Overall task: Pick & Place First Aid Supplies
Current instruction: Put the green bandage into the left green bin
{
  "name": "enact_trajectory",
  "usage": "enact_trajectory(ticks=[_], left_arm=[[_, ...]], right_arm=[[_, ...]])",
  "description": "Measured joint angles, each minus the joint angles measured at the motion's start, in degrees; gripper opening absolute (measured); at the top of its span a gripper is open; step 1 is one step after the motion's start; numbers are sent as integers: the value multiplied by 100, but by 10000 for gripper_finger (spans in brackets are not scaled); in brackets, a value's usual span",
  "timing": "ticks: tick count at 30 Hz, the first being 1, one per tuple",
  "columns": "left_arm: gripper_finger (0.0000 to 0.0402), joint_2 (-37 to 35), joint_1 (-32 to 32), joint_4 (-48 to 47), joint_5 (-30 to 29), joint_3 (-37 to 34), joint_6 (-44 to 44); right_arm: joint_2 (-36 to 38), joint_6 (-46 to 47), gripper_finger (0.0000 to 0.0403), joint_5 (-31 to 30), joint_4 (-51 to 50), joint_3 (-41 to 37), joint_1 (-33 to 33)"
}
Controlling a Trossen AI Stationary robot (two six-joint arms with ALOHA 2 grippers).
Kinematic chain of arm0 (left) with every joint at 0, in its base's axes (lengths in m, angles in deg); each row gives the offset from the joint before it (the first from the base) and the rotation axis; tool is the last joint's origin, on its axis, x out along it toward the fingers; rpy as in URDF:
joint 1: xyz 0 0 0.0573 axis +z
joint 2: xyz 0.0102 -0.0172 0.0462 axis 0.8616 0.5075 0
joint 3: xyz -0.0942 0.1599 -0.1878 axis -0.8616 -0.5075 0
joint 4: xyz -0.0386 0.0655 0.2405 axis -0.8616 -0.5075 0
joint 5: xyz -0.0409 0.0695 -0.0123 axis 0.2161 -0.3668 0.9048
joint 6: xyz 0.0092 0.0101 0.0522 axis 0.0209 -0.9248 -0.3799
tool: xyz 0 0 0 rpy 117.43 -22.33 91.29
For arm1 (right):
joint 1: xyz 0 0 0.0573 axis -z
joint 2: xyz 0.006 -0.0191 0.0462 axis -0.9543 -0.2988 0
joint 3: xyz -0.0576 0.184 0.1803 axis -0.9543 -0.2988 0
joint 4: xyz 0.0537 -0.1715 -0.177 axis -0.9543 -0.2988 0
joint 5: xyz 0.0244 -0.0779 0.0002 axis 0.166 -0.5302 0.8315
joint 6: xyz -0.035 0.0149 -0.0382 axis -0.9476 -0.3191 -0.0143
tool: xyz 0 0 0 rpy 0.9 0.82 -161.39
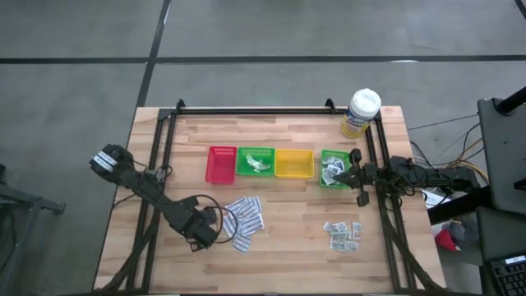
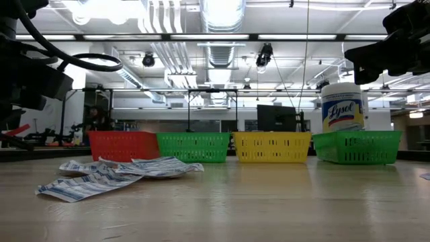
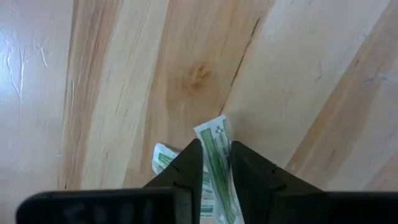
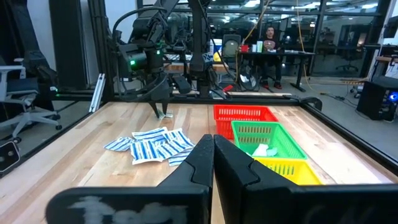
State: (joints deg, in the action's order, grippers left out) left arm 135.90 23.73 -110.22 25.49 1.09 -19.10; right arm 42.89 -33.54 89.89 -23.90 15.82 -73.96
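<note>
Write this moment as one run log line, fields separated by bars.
left gripper: jaws closing around green-white sachet, above table | right gripper: shut, waiting by right green tray

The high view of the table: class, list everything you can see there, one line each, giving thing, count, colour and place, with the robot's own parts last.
Red tray: one, leftmost in the row.
Green tray: one, beside the red, holding pale sachets.
Yellow tray: one, third in the row.
Second green tray: one, right end, holding small packets.
Lysol tub: one, white lid, yellow label, far right corner.
Long strips: a pile, white with blue print, in front of the trays, left of centre.
Small square packets: a cluster, grey-white, front right.
Green-white sachet: one, between the left hand's fingers.
Left hand: closing on the sachet, beside the strips.
Right hand: shut, over the second green tray.
</note>
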Motion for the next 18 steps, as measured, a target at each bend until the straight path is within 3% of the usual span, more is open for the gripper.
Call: enact_trajectory(ticks=[7, 13, 18], left_arm=[[51, -54, 0, -2, 0, 2, 4], [5, -291, 4, -29, -25, 114, 9], [2, -539, 13, -72, -379, 368, 7]], right_arm=[[0, 0, 8, 0, 0, 0, 0], [0, 13, 8, 2, -2, 0, -2], [0, 26, 8, 2, 0, 0, 0]])
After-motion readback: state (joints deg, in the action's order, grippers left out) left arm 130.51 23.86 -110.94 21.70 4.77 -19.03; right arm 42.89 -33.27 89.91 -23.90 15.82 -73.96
